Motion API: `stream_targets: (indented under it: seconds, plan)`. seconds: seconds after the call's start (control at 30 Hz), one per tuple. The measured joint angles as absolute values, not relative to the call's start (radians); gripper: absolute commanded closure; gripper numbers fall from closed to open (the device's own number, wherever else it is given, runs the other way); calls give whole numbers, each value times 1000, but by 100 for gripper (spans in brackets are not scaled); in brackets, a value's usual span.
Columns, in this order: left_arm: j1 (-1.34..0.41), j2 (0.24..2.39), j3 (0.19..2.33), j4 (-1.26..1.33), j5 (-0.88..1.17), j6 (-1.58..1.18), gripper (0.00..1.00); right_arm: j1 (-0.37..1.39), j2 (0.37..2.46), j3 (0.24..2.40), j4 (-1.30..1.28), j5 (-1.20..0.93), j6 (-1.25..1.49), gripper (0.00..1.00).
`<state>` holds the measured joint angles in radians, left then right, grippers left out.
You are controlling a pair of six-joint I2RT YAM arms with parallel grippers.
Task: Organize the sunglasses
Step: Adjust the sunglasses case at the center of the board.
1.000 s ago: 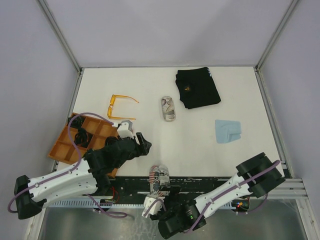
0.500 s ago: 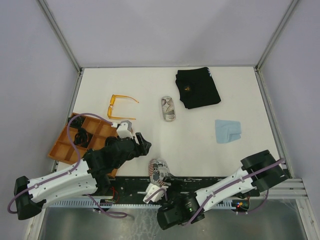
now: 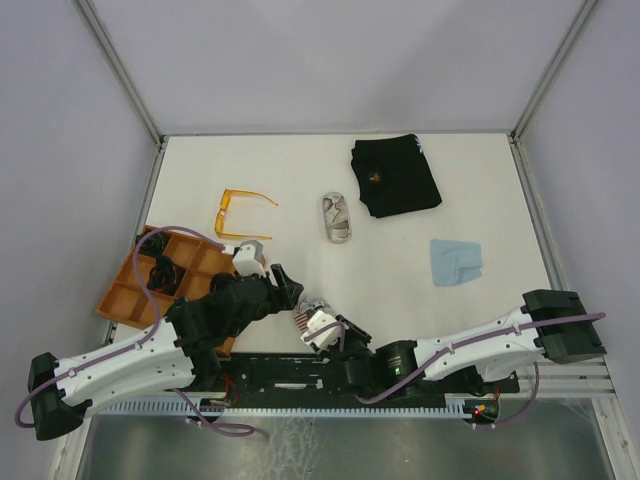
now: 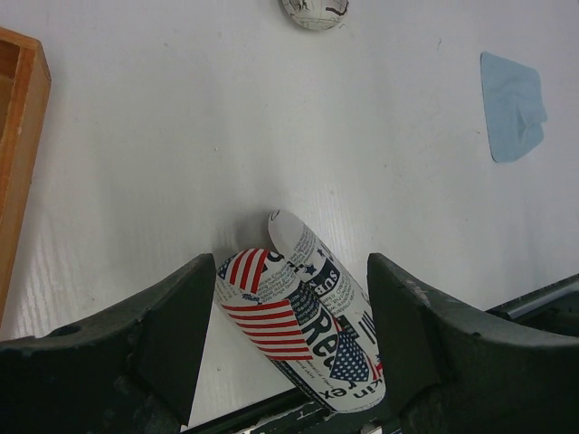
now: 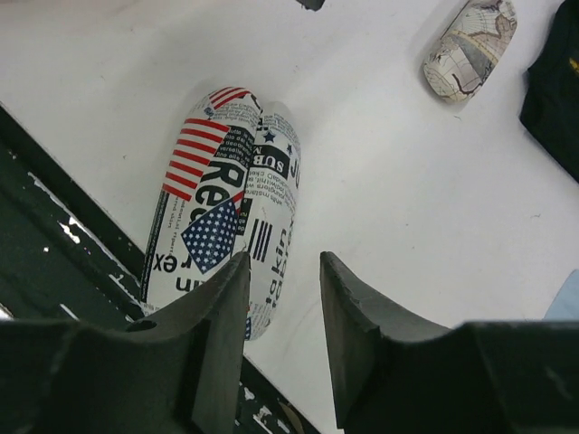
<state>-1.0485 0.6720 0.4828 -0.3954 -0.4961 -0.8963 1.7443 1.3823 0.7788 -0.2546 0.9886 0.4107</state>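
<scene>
At my far left sits the orange divided tray (image 3: 122, 296). One of its far compartments holds what I take to be the dark-lensed sunglasses (image 3: 160, 270), though they are small from above and my own cable crosses them. The amber sunglasses (image 3: 240, 212) lie outside the tray on the white table (image 3: 300, 170), just beyond its far corner, with their arms unfolded.

My left pincer (image 4: 289, 262) hangs near the tray's right side with its jaws spread wide. The flag-printed case (image 4: 298, 325) lies on the table below and between them, with a gap on either side, so I grip nothing there. The case is tilted and lies at the table's near edge.

My right pincer (image 5: 283, 262) reaches in from the right over the same case. Its jaws stand partly apart with bare table showing between them, and they clamp nothing.

Farther back, near the middle, lies the map-printed case (image 3: 337, 217). To its right is a folded black cloth (image 3: 395, 176), and nearer me on the right is a light blue cloth (image 3: 457, 262).
</scene>
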Motion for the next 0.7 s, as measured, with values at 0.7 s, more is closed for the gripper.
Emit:
stream_targets:
  seconds: [0.7]
  plan:
    - [-1025, 749, 470, -359, -469, -896, 25, 1678, 1123, 470, -147, 685, 333, 18]
